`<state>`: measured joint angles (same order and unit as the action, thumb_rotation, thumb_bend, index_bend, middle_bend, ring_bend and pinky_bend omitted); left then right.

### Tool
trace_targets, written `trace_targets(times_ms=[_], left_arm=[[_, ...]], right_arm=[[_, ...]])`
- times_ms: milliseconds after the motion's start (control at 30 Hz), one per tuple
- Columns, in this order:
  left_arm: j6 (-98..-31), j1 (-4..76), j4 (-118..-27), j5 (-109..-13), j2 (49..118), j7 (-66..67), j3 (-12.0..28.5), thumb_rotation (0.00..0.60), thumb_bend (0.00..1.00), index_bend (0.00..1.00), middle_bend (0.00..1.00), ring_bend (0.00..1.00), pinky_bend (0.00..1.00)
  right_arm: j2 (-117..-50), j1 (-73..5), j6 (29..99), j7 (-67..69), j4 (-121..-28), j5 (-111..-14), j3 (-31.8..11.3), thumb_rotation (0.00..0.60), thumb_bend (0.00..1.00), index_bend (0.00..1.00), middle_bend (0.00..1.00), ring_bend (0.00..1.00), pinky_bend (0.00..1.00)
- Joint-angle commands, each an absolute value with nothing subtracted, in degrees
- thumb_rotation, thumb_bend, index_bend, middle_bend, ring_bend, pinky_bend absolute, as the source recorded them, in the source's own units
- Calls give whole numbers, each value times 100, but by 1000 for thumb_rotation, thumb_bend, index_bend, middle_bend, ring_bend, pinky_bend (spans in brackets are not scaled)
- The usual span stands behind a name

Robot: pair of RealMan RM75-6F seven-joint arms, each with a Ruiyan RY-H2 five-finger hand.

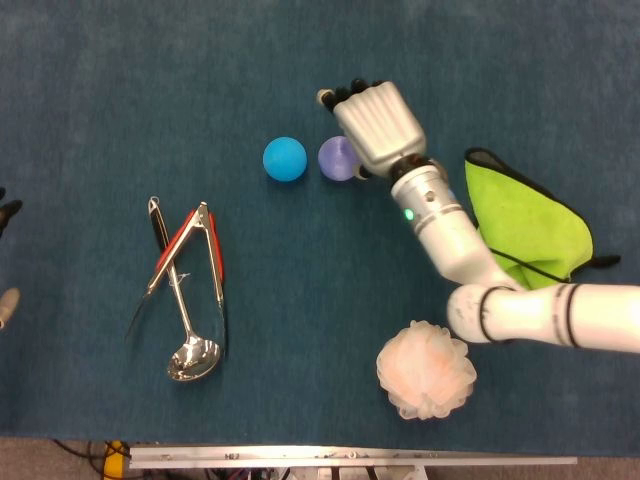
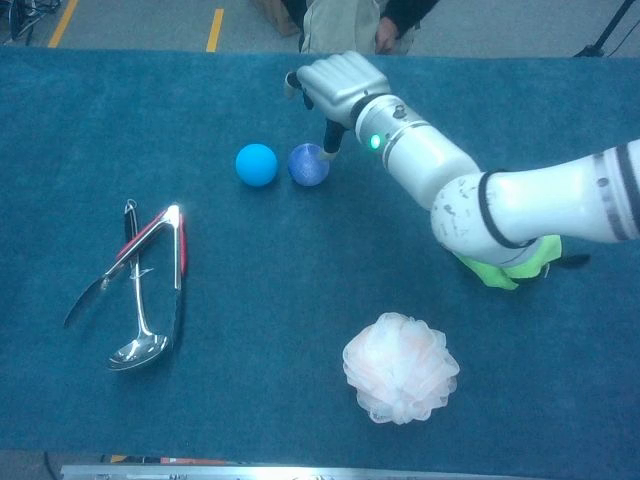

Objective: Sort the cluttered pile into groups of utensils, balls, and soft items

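Observation:
A purple ball (image 1: 337, 158) (image 2: 307, 165) lies on the blue table right beside a light blue ball (image 1: 285, 159) (image 2: 256, 165). My right hand (image 1: 378, 125) (image 2: 340, 85) hovers just behind and right of the purple ball, fingers loosely curved and holding nothing; its thumb tip is close to the ball's top. Red-handled tongs (image 1: 190, 250) (image 2: 150, 250) lie crossed over a steel ladle (image 1: 185, 320) (image 2: 140, 320) at the left. A green cloth (image 1: 525, 225) (image 2: 500, 272) lies at the right, partly under my right arm. A pink bath pouf (image 1: 427, 370) (image 2: 400, 368) sits near the front. Only two spread fingertips (image 1: 6, 212) of my left hand show, at the left edge.
A person (image 2: 350, 25) stands beyond the table's far edge, behind the right hand. The table's front edge has a metal rail (image 1: 350, 457). Bare blue cloth (image 1: 300, 300) separates the utensils from the pouf.

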<state>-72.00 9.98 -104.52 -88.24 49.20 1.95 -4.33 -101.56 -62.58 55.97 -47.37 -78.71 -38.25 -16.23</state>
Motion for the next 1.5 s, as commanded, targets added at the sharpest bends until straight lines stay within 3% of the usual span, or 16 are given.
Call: trace_targets(times_ms=[33, 400, 700, 933, 1233, 1500], left_arm=[[-7147, 1033, -10452, -8806, 4949, 214, -418, 600, 349, 0, 17, 0, 73], [-6943, 1169, -10495, -8714, 5043, 358, -367, 600, 349, 0, 17, 0, 73], [-6890, 1215, -10586, -8677, 5048, 482, -356, 600, 349, 0, 17, 0, 73], [-6889, 1222, -10651, -8673, 5051, 552, -363, 600, 349, 0, 17, 0, 73], [-6983, 1151, -10720, -8681, 4995, 591, -408, 600, 349, 0, 15, 0, 73], [-6987, 1122, -10806, -8638, 4975, 680, -430, 600, 349, 0, 14, 0, 73]], right_arm=[[-9373, -5876, 5673, -4450, -8764, -4367, -1312, 600, 81, 239, 355, 270, 417], [-7803, -5235, 5466, -3637, -10370, -5829, -525, 600, 69, 239, 356, 270, 417], [-7034, -4782, 5474, -3048, -10933, -7409, 144, 600, 5, 239, 355, 270, 417], [-6882, -4563, 5381, -2999, -11045, -8228, 601, 600, 0, 229, 341, 263, 417], [-6961, -4485, 5002, -3293, -11116, -8814, 973, 600, 0, 23, 230, 209, 409], [-6789, -4350, 4971, -2980, -11194, -9537, 1303, 600, 0, 0, 193, 190, 408]])
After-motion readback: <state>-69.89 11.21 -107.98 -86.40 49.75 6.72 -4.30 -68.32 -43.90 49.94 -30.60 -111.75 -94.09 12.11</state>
